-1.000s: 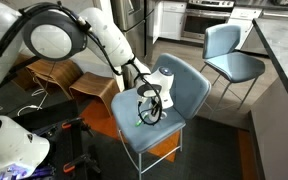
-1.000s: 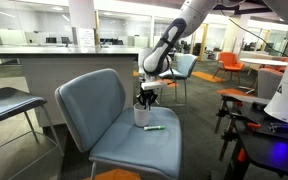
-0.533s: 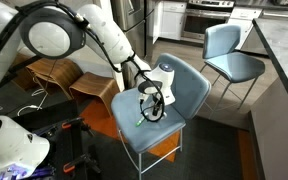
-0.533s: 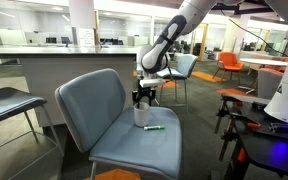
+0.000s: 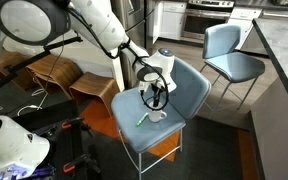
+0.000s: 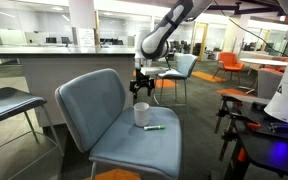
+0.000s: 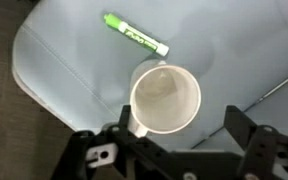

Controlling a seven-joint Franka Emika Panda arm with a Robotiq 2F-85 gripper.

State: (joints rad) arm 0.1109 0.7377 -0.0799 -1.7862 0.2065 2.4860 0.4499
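Note:
A white mug (image 7: 165,100) stands upright and empty on the seat of a blue-grey chair (image 7: 64,70). A green marker (image 7: 136,34) lies on the seat beside it. In both exterior views my gripper (image 5: 156,93) (image 6: 140,88) hangs a short way above the mug (image 5: 157,116) (image 6: 141,114), apart from it. In the wrist view the gripper (image 7: 181,116) looks straight down, its two dark fingers spread wide on either side of the mug's rim with nothing between them. The marker (image 5: 141,118) (image 6: 155,128) rests close to the mug.
The chair back (image 6: 84,100) rises behind the mug. A second blue chair (image 5: 229,50) and wooden chairs (image 5: 59,75) stand nearby, and a dark counter (image 5: 284,60) runs along one side. A stool (image 6: 9,100) and robot equipment (image 6: 269,130) flank the chair.
The gripper has opened, let go of the mug and lifted straight up. The mug stays on the seat; the marker has not moved.

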